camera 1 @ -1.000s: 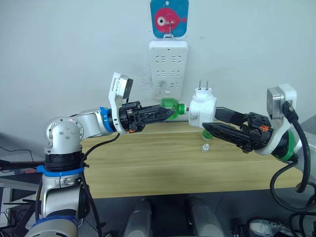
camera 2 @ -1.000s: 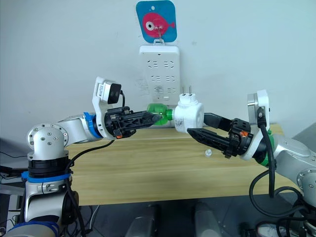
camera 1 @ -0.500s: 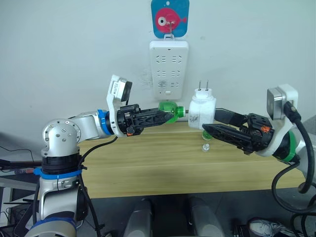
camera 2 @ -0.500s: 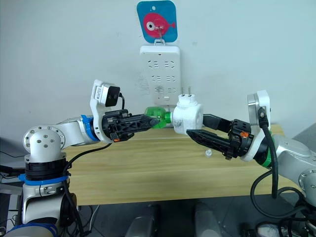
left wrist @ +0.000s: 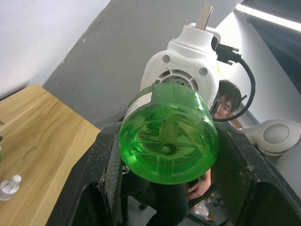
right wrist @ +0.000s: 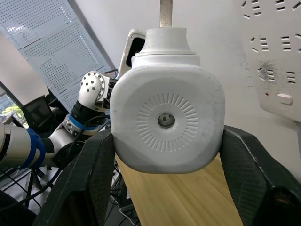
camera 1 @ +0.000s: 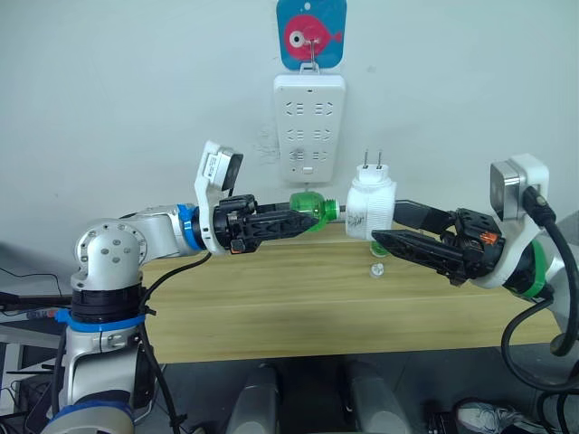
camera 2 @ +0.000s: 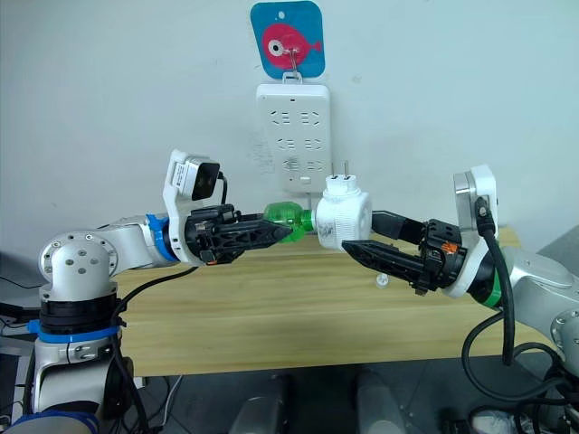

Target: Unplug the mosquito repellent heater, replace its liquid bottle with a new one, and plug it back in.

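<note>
Left gripper (camera 1: 303,214) pinches the green bottle (camera 1: 310,205); right gripper (camera 1: 380,226) clamps the heater (camera 1: 371,206). Misalign them and you'll snap the wick over the bench (camera 1: 298,298).

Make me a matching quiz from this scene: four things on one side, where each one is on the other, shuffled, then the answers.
Things:
1. green bottle
2. white heater
3. power strip
4. small cap

Places:
A. on the wall
B. lying on the wooden table
C. in the left gripper
D. in the right gripper

Pairs: 1-C, 2-D, 3-A, 4-B
</note>
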